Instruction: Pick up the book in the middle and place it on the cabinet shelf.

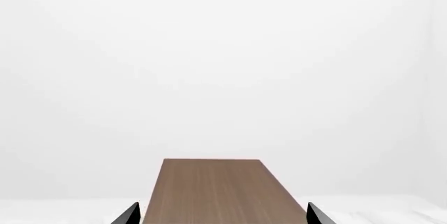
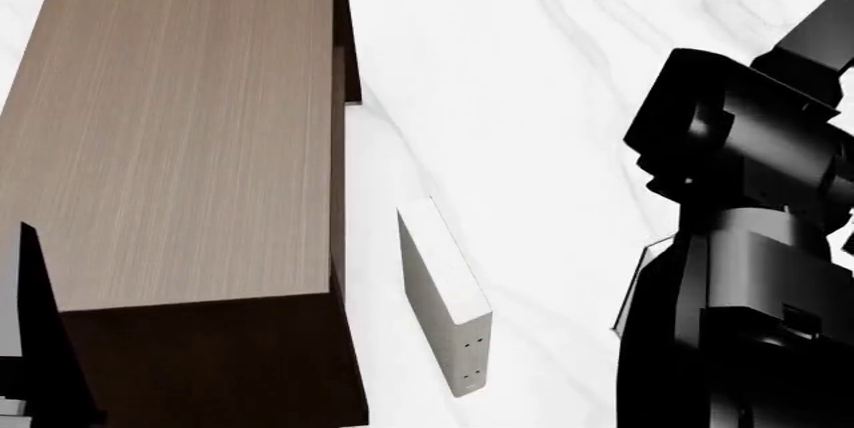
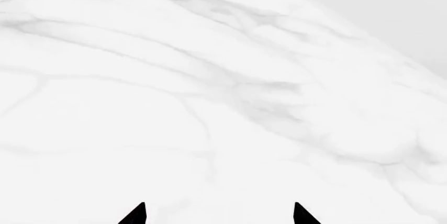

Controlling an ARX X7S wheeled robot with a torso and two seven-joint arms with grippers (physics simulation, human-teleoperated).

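Fingertips of the left gripper [image 1: 223, 219] show as two black points at the edge of the left wrist view, set well apart with nothing between them: jaws spread, holding nothing. Directly ahead of the gap lies the top of the cabinet shelf [image 1: 220, 192], a brown wood-grain panel running away from the jaws toward a plain pale background. Whether the tips touch the panel cannot be told.

Right gripper [image 3: 219, 216]: again only two black tips visible, wide apart, empty gap between them. Ahead of and beneath these jaws is bare white marble tabletop [image 3: 209, 103] with grey veining; the table's far edge crosses diagonally beyond.

Head view: a black piece of the left arm sits at the near end of the cabinet shelf [image 2: 174, 128], which lies long on the tabletop [image 2: 561, 78], wood-grain face up, darker brown end and side showing. Right arm [image 2: 747, 248] is a large black mass on the other side, its jaws out of sight here.

Between the cabinet and the right arm stands an off-white book [image 2: 447, 303], on edge, close beside the cabinet's dark side but apart from it, small dots on its near spine. It is in neither gripper.

Dark grey book of the task: location cannot be told.
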